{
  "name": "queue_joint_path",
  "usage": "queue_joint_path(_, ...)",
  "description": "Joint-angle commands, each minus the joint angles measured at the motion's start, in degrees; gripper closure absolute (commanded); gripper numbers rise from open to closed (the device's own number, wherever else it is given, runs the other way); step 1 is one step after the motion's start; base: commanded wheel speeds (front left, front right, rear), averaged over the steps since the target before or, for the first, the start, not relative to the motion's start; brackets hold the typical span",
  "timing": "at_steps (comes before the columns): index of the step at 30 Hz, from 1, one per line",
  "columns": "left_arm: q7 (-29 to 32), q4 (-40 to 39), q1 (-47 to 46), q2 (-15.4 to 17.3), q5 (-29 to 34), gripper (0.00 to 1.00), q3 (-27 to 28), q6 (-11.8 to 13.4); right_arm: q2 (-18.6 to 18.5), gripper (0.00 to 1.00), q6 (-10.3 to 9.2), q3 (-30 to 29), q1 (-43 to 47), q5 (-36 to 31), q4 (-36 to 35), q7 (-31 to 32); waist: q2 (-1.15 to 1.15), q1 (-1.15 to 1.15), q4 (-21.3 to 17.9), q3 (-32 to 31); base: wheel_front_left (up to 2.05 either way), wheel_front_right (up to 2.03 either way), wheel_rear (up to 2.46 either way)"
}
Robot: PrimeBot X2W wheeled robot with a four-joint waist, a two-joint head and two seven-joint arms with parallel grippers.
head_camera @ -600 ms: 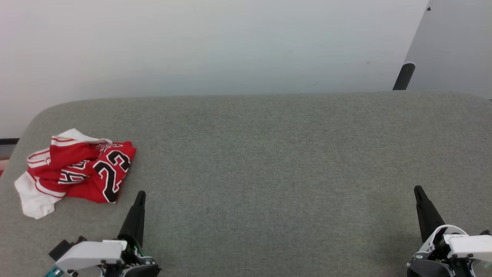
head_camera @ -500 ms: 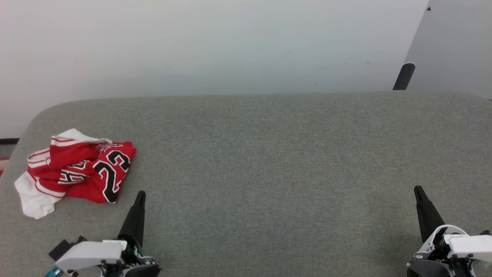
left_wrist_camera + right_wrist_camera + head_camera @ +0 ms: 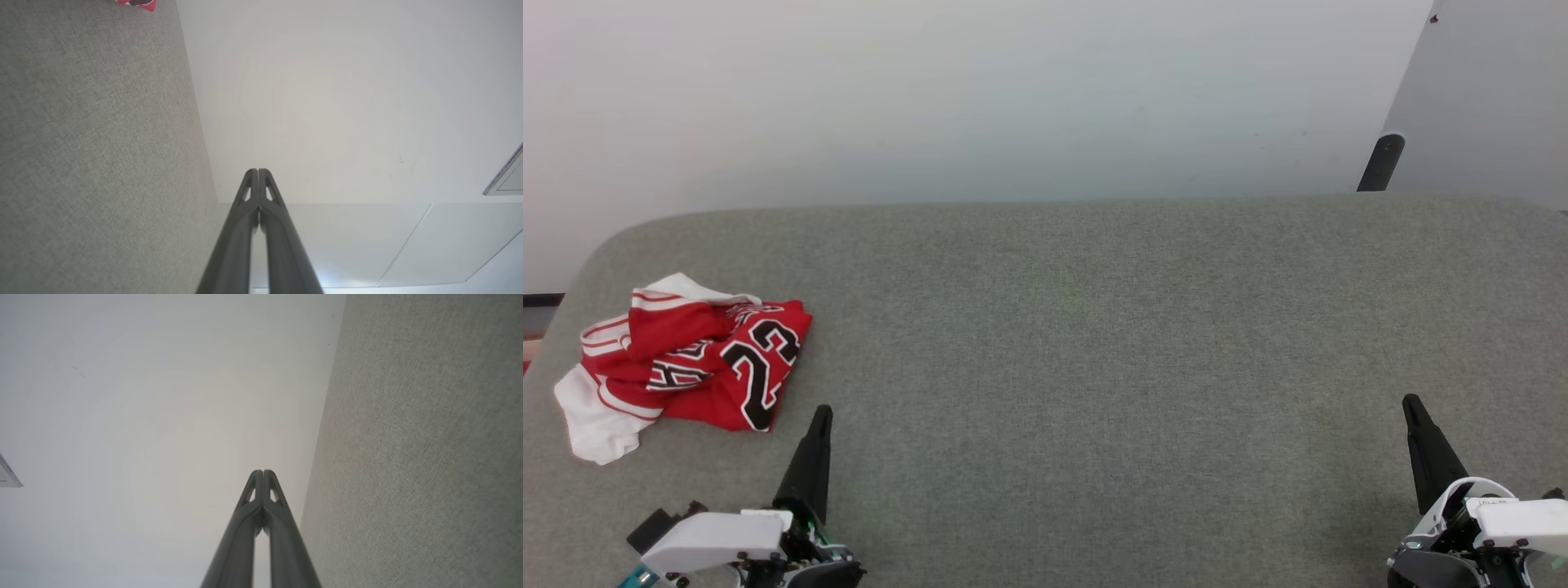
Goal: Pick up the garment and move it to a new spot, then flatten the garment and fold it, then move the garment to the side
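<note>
Left gripper [image 3: 822, 412]: near edge, 7 o'clock in the head view; fingers pressed together, empty.
Right gripper [image 3: 1409, 402]: near edge, 5 o'clock; likewise closed on nothing.
Red jersey T-shirt [image 3: 686, 363]: crumpled at the grey padded table's [image 3: 1094, 286] left end, "23" facing up.
Bearing: shirt lies near the left gripper, toward its 10 o'clock; well apart from the right gripper.
Long axis: roughly 8 to 2 o'clock.
Nearer arm: left, likely the one to reach.
Far: white wall [image 3: 931, 98].

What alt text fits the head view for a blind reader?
A crumpled red T-shirt with a black "23" lies at the left end of a grey fabric-covered surface. The left gripper and right gripper, both shut and empty, point up from the bottom edge.
</note>
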Motion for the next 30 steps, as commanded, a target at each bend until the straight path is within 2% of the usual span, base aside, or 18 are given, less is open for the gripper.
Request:
queue_joint_path(1, 0.08, 0.0, -0.57, 0.02, -0.21, 1.0, 0.11, -0.28, 0.16, 1.0, 0.02, 0.13, -0.16, 0.27, -0.04, -0.01, 0.0, 0.0, 0.0, 0.0, 0.0, 0.0, 0.0)
queue_joint_path(19, 0.08, 0.0, -0.57, 0.02, -0.21, 1.0, 0.11, -0.28, 0.16, 1.0, 0.02, 0.13, -0.16, 0.27, -0.04, -0.01, 0.0, 0.0, 0.0, 0.0, 0.0, 0.0, 0.0)
queue_joint_path(20, 0.0, 0.04, 0.0, -0.01, 0.0, 0.0, -0.01, 0.0, 0.0, 0.0, 0.0, 0.0, 0.0, -0.01, 0.04, 0.0, 0.0, 0.0, 0.0, 0.0, 0.0, 0.0, 0.0)
queue_joint_path(30, -0.88, 1.92, 0.71, 0.23, 0.98, 0.0, 0.15, 0.07, 0.2, 0.0, -0.01, 1.27, -0.24, -0.32, 2.92, -1.45, 0.0, 0.0, 0.04, 0.02, 0.0, 0.0, 0.0)
